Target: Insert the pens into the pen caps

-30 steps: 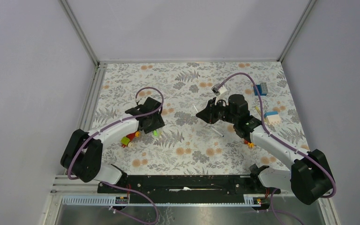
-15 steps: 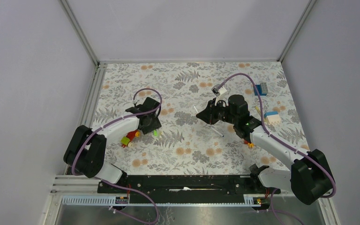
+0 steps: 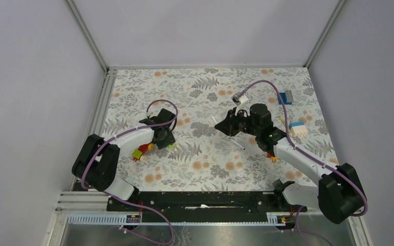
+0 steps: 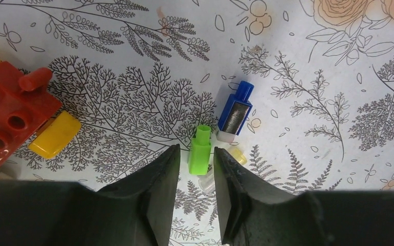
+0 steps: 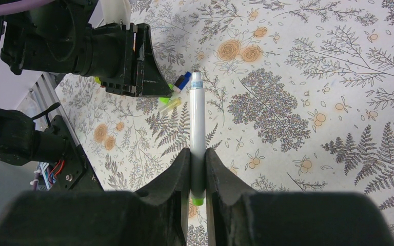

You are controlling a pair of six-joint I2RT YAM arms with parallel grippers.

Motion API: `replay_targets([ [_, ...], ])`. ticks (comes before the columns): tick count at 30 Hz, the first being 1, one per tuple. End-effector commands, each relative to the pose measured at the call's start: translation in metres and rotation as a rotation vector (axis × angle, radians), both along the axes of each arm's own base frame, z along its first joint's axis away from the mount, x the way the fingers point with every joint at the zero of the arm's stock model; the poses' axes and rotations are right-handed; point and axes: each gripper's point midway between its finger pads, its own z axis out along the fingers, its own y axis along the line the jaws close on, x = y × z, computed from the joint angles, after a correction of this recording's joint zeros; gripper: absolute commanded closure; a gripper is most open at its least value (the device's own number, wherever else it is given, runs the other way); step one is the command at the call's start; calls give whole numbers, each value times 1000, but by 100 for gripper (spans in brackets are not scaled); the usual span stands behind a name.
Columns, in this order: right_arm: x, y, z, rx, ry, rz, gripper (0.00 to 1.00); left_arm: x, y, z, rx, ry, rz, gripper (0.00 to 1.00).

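Left wrist view: the bright green pen cap [image 4: 200, 150], a short squarish tube, lies on the floral tabletop [image 4: 313, 77] between the left gripper [image 4: 195, 160] fingers, which stand parted and clear of it. The dark blue cap [image 4: 235, 110] lies just beside. The right gripper [image 5: 197, 159] clamps a white pen [image 5: 197, 118].

Left tool [image 3: 166, 140] over green cap [image 3: 171, 146]

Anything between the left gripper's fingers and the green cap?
Yes: the left wrist view shows the green cap sitting between the fingers of the left gripper, with the clear end of a yellow cap in the gap on the right side.
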Motion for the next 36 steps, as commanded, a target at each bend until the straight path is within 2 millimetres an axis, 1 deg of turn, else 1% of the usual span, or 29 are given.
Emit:
replay_targets([
  [1, 1, 3, 10, 14, -45, 15, 100, 4, -1, -4, -9, -11, 2, 65],
  [6, 1, 3, 10, 15, -45, 18, 100, 5, -2, -8, 2, 1, -10, 79],
  [10, 1, 3, 11, 17, -48, 18, 100, 7, -3, -6, 0, -5, -20, 85],
  [14, 0, 3, 14, 22, -56, 17, 100, 13, -6, 8, 5, -29, -58, 96],
  [18, 3, -1, 19, 31, -68, -21, 100, 24, -17, 34, 31, -102, -156, 99],
  [20, 7, -6, 20, 24, -71, -61, 100, 29, -28, 46, 36, -138, -218, 99],
  [22, 12, -14, 20, 10, -76, -119, 100, 32, -45, 55, 22, -157, -299, 99],
  [24, 17, -24, 19, -8, -83, -192, 100, 33, -65, 61, 7, -172, -391, 100],
  [26, 21, -35, 20, -16, -93, -259, 100, 28, -87, 62, -6, -174, -493, 100],
  [29, 23, -47, 21, -19, -105, -331, 100, 21, -111, 58, -9, -159, -587, 100],
  [32, 23, -57, 22, -21, -112, -380, 100, 11, -128, 44, -14, -122, -652, 100],
  [34, 23, -61, 22, -19, -116, -405, 100, 3, -137, 36, -13, -100, -693, 100],
  [36, 22, -65, 22, -18, -121, -422, 100, -3, -141, 28, -1, -82, -719, 98],
])
